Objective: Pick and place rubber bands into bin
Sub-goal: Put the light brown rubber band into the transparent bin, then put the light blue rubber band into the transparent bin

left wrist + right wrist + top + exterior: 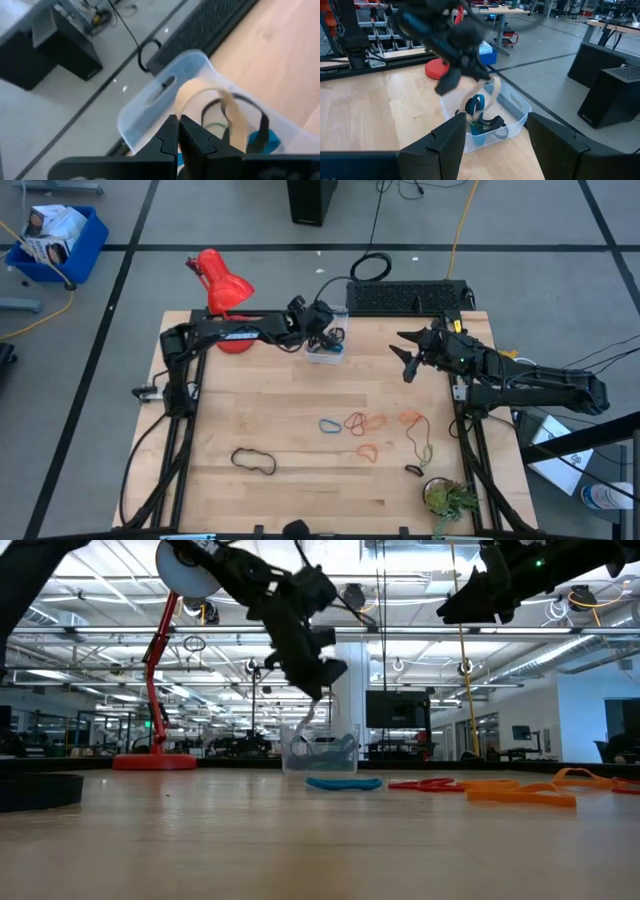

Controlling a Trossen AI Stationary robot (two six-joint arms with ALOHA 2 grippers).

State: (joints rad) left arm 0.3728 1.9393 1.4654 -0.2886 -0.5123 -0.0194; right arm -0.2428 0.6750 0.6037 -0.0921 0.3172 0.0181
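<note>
The clear bin point(325, 350) stands on the table at the far middle and holds black, blue and green bands point(482, 122). My left gripper point(322, 330) hovers over the bin, shut on a tan rubber band point(200, 95). My right gripper point(405, 358) is open and empty above the table, to the right of the bin. Loose bands lie flat on the table nearer the front: blue point(330, 424), red point(354, 421), several orange ones point(367, 450), an olive one point(424, 442) and a large black loop point(253, 461). My left gripper pinches the tan band at one end of its loop point(181, 109) between its two fingertips. The fingers slant down from above the bin. The band hangs below them as an open loop point(306, 725), and its lower end reaches down inside the bin's walls point(492, 102).
A red desk lamp point(222, 288) stands at the far left of the table, close behind my left arm. A black mat point(405, 298) lies past the far edge. A small plant point(450, 498) sits at the near right corner. A small black band point(413, 470) lies beside it.
</note>
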